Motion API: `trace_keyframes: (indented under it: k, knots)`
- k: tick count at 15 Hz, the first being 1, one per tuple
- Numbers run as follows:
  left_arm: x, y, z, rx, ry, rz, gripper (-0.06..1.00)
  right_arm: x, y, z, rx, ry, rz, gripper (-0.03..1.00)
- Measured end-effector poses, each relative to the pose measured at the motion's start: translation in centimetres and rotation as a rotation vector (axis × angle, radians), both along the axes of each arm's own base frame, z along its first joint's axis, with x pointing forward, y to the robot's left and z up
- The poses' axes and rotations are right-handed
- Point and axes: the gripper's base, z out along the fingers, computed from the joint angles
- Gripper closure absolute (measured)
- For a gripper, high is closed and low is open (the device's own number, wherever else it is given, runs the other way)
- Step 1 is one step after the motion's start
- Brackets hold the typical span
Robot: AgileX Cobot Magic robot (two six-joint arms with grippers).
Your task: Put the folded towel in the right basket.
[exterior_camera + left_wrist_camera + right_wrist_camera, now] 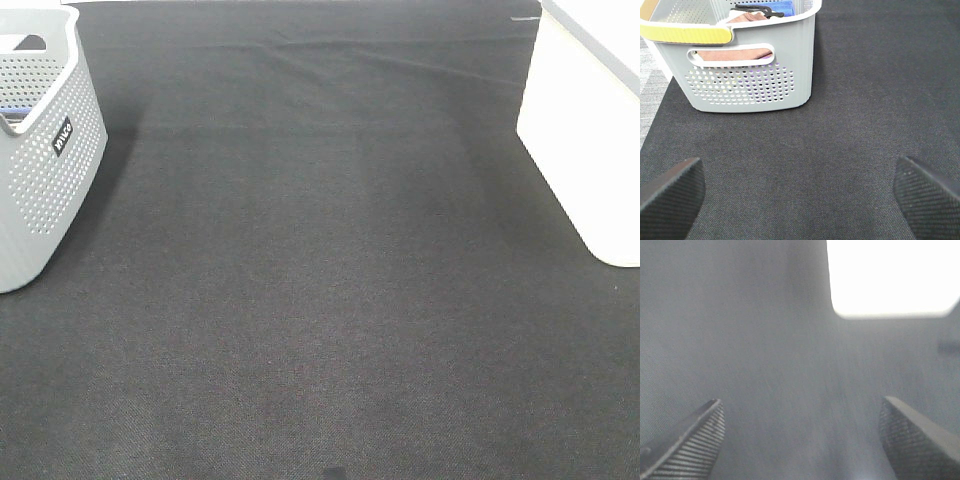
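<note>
Two grippers, both spread wide and holding nothing: left gripper (800, 195) with dark textured fingers (672, 192) parted over bare cloth, right gripper (802, 440) likewise parted, ribbed pads (687, 440) well apart, that view blurred. Neither arm visible from the high camera. Under both, a dark woven mat (320, 280), flat across the near and middle ground, faintly creased toward the far edge. Farther along on the left side, a grey basket (40, 170) with perforated walls and a small dark label (62, 135), standing upright on the mat. Seen from the left wrist, same grey basket (755, 90) just ahead of the open jaws, not touched. Inside it, a folded towel (732, 53), brownish, showing through the handle slot; above that, a blue cloth (777, 7) and a black item (757, 9) of unclear kind lying on top. Yellow band (685, 34) across one near corner of the rim; cannot tell what it belongs to. On the far right side, a white basket (590, 140), smooth-walled, upright at the mat's edge, well apart from the grey one; inside not visible. Same white basket (890, 275) overexposed ahead of the right gripper, clear of its fingers.
</note>
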Motion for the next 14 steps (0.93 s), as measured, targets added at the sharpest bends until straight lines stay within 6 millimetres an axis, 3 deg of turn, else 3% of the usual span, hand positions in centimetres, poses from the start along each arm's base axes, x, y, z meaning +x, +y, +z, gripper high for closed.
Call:
trace_keyframes:
  k: [1, 14]
  knots:
    - [0.00, 0.00, 0.00, 0.000, 0.000, 0.000, -0.03, -0.79, 0.03, -0.02, 0.002, -0.049, 0.002, 0.18]
    - [0.00, 0.00, 0.00, 0.000, 0.000, 0.000, -0.03, -0.90, 0.08, -0.02, 0.007, -0.056, 0.005, 0.18]
